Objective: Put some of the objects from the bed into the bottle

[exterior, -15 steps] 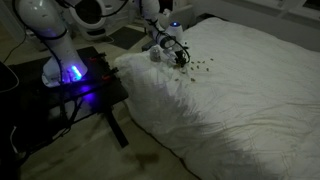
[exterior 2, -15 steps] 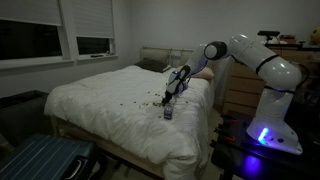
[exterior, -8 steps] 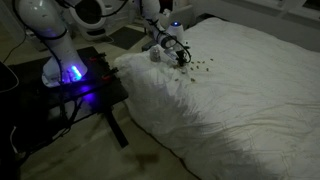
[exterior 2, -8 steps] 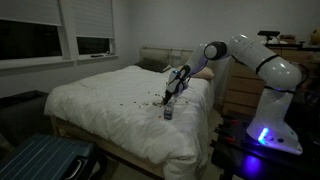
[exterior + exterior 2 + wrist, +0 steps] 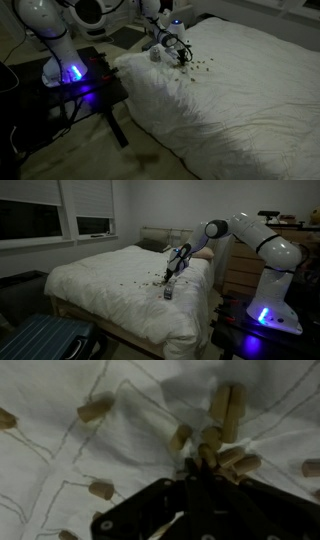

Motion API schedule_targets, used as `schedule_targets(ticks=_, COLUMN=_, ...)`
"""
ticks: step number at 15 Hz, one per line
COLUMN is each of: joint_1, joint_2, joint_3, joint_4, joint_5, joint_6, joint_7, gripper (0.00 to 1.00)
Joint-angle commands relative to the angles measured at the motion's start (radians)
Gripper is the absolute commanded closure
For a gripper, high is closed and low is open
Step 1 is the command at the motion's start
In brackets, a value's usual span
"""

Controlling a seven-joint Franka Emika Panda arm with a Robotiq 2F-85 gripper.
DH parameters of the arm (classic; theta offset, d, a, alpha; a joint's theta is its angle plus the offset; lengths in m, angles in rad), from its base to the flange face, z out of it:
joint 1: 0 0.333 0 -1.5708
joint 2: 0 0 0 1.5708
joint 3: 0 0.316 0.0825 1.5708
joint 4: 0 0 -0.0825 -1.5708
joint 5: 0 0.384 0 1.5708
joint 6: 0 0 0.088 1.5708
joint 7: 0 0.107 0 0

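The jaws have snapped together since a second ago. Left, the bottle (image 5: 156, 55) stands on the bed (image 5: 250, 110); just right, the gripper (image 5: 180, 59) is clenched, seemingly pinching one of the objects (image 5: 208, 448). Lifting toward the bottle should follow.

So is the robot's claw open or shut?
Shut. In the wrist view the claw tapers to closed tips among brown bits on the bed. Whether it pinches one, cannot tell.

The bed (image 5: 240, 90) wears wrinkled matt white cloth (faintly lined); the objects (image 5: 96, 408) look dull, smooth.
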State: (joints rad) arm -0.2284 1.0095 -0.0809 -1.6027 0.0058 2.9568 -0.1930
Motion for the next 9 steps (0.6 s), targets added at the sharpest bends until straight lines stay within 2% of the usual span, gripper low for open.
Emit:
schedule_targets(ticks=1, joint_1=-0.042, joint_2=-0.15, joint_3=0.062, joint_4=-0.165, joint_5=-0.03, joint_6=-0.016, joint_7=-0.045, gripper=0.99)
schedule_targets(ticks=4, joint_1=-0.097, joint_2=-0.265, joint_3=0.141, joint_4=-0.285, joint_5=-0.023, joint_6=-0.033, joint_7=-0.108, gripper=0.98)
schedule_targets(ticks=9, joint_1=-0.125, joint_2=-0.444, joint_3=0.173, joint_4=-0.46, joint_5=-0.016, joint_6=-0.076, joint_7=-0.156, gripper=0.98)
